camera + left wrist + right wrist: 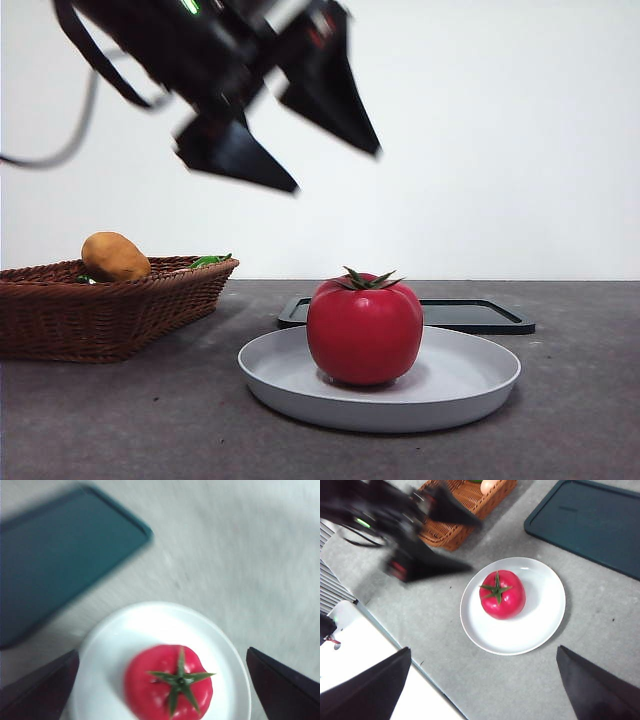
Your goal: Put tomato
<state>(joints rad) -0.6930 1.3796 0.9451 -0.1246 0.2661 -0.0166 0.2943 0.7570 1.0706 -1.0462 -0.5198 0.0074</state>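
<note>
The glossy red tomato (364,330) with its green leafy stem sits upright on the white plate (470,385). Above it the left gripper (335,165) hangs with jaws apart; the right gripper (482,680) is spread too

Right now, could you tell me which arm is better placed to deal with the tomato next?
Left, probably. The left gripper hangs open just above the tomato on the plate, with the tomato between its jaws in its wrist view. The right gripper is open but higher.

The left hand (335,165) has black wedge-shaped jaws, looping dark cables and a green light.
</note>
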